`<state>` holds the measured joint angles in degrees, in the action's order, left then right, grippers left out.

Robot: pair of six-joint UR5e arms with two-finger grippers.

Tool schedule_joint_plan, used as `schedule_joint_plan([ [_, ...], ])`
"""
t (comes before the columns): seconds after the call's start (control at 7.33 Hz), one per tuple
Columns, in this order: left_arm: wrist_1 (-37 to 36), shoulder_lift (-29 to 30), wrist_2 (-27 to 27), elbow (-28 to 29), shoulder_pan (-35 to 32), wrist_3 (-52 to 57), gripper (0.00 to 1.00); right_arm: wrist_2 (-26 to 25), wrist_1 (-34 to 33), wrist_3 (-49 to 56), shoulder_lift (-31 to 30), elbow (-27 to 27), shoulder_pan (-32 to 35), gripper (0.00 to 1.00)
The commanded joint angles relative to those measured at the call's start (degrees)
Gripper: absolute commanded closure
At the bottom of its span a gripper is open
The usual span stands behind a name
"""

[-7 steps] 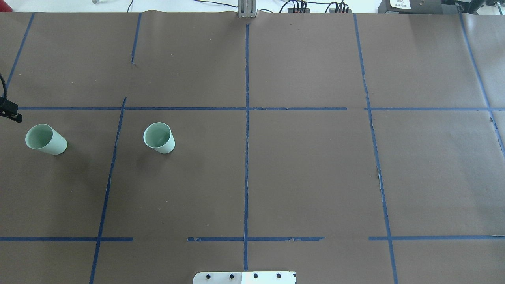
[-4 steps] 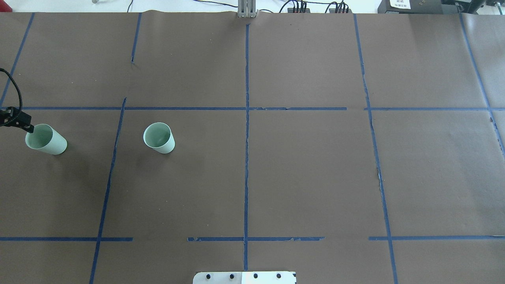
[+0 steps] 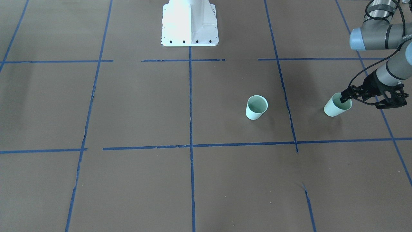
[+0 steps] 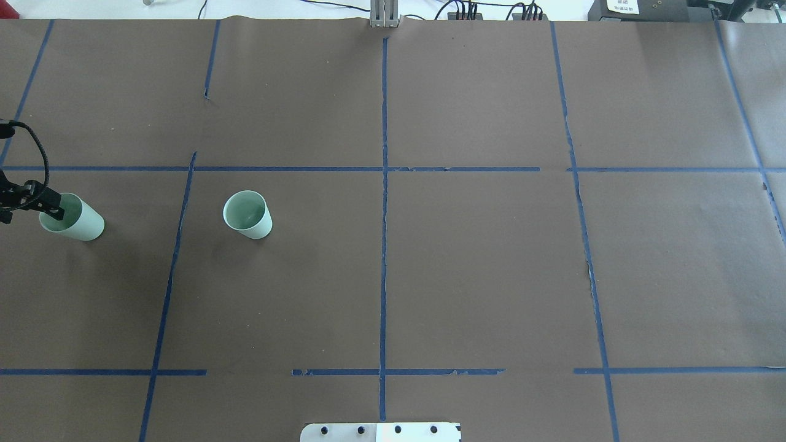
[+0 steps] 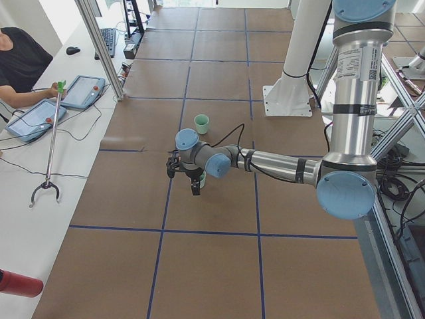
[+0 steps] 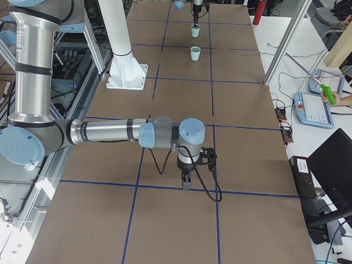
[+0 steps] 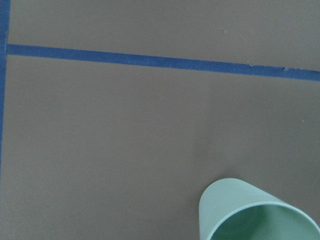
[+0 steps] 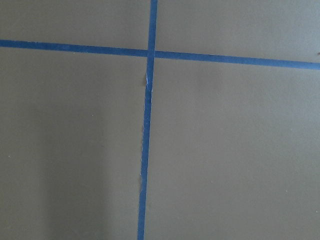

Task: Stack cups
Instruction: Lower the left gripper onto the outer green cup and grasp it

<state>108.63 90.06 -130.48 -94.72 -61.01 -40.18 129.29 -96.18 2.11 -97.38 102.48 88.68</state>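
Two pale mint-green cups stand upright on the brown table. One cup (image 4: 247,214) (image 3: 257,107) (image 5: 201,123) is nearer the middle. The other cup (image 4: 77,221) (image 3: 334,108) (image 7: 255,215) stands near the table's left end. My left gripper (image 4: 27,207) (image 3: 362,100) (image 5: 184,181) is open at that cup. One finger (image 4: 54,209) is over its mouth at the rim and the other is outside its wall. My right gripper (image 6: 187,179) hangs high over bare table far from both cups, and it is open.
Blue tape lines divide the brown paper table cover. The robot's white base plate (image 3: 190,32) (image 4: 381,431) sits at the near middle edge. An operator with tablets (image 5: 40,109) sits beyond the far side.
My left gripper has come in from the left edge and moved right, onto the rim of the far-left cup. Both cups stayed put.
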Motion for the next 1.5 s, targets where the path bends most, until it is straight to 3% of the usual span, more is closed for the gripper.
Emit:
schedule_joint_plan([
  [0.0, 0.01, 0.38, -0.13, 0.67, 1.06, 0.19, 0.00, 0.00, 0.03, 0.00, 0.00, 0.00, 0.00, 0.00],
  [0.27, 2.01, 0.55, -0.13, 2.08, 1.15, 0.19, 0.59, 0.00, -0.06, 0.00, 0.00, 0.00, 0.00, 0.00],
  [0.55, 2.11, 0.55, -0.21, 2.26, 1.16, 0.01, 0.94, 0.00, 0.03, 0.00, 0.00, 0.00, 0.00, 0.00],
  [0.68, 2.11, 0.64, -0.21, 2.00, 1.16, -0.07, 1.00, 0.00, -0.06, 0.00, 0.00, 0.00, 0.00, 0.00],
  [0.82, 1.94, 0.55, -0.48, 0.52, 0.98, -0.25, 1.00, 0.00, 0.03, 0.00, 0.00, 0.00, 0.00, 0.00],
  [1.09, -2.25, -0.58, -3.81, -7.10, -0.42, 0.01, 1.00, 0.00, 0.03, 0.00, 0.00, 0.00, 0.00, 0.00],
  [1.36, -17.24, 0.81, -3.73, -15.46, -4.10, 0.72, 1.00, 0.00, 0.03, 0.00, 0.00, 0.09, 0.00, 0.00],
])
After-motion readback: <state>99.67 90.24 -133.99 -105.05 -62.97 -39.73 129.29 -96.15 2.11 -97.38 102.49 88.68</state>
